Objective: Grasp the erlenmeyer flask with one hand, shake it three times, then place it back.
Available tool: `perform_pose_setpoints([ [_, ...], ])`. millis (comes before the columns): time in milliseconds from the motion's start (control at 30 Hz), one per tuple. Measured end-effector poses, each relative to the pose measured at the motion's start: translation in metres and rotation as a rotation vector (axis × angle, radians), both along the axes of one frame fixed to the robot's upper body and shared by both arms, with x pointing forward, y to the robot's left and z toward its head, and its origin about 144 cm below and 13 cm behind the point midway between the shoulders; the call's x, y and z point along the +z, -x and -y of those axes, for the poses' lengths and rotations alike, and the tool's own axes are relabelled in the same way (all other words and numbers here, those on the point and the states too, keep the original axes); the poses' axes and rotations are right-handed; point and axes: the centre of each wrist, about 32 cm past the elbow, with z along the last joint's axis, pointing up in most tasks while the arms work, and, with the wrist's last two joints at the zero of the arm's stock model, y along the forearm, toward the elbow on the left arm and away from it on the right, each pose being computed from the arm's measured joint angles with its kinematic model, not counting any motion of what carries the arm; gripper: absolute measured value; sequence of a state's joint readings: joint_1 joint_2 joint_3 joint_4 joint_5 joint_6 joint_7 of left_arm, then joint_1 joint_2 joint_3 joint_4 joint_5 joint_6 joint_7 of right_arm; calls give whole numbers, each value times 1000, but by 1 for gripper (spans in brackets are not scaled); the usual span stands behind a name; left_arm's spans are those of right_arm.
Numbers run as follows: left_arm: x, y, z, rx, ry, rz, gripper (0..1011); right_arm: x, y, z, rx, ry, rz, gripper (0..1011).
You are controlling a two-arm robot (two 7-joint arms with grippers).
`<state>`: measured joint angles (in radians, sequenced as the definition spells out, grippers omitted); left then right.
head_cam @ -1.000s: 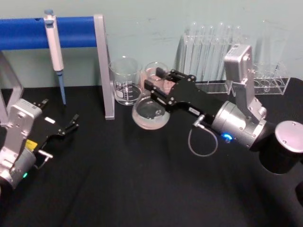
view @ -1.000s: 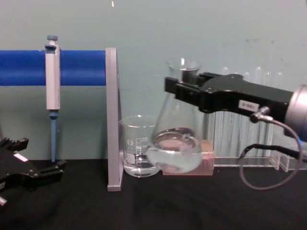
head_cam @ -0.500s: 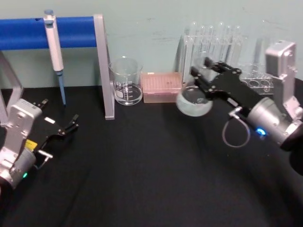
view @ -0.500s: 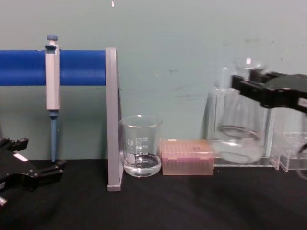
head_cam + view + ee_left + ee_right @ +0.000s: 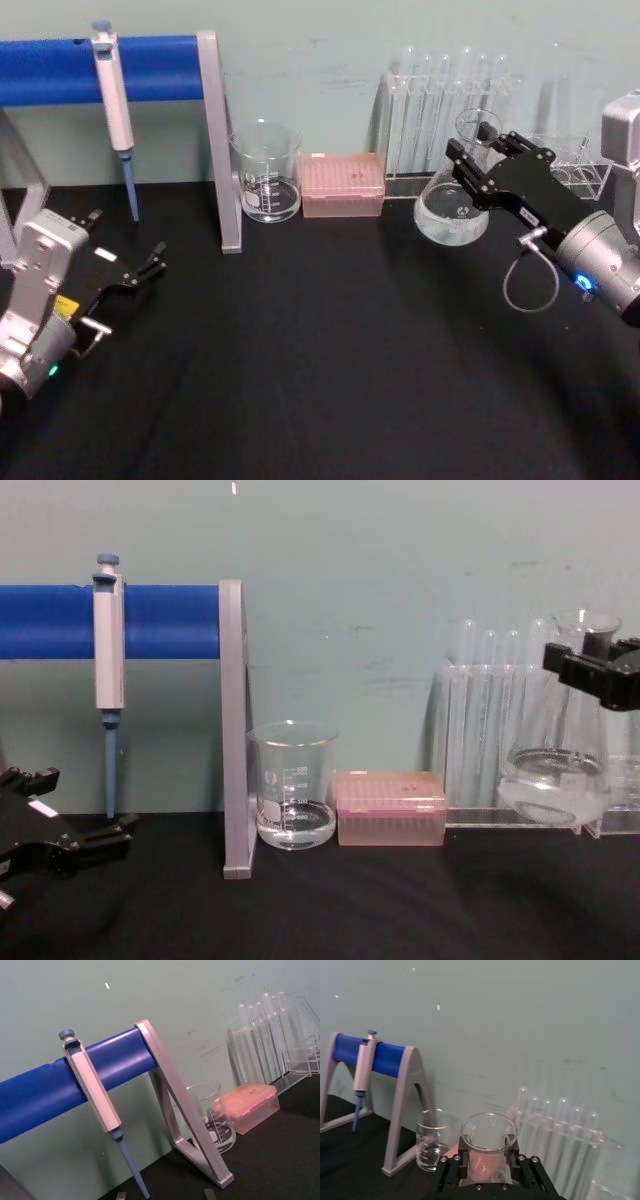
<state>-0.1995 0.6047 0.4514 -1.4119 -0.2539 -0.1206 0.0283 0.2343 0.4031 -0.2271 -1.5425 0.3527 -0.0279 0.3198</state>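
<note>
In the chest view, my right end effector [image 5: 587, 670] is cut off at the right edge. It hides the neck of the erlenmeyer flask [image 5: 555, 772].

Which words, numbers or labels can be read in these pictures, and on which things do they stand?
No text can be read.
Beaker: printed scale marks and numbers, too blurred to read.
Right gripper, holding the flask: small white label, too small to read.
Left gripper: white sticker, no writing visible.
Left arm: yellow label, too small to read.
</note>
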Motion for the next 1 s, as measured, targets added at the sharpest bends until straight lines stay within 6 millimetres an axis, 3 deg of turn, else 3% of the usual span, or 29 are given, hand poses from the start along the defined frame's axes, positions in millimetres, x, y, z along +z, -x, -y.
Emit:
perform_pose_setpoints([
  [1000,0,0,0,0,0,0,1001,-4,-11,-63,356,-6,-33,456],
])
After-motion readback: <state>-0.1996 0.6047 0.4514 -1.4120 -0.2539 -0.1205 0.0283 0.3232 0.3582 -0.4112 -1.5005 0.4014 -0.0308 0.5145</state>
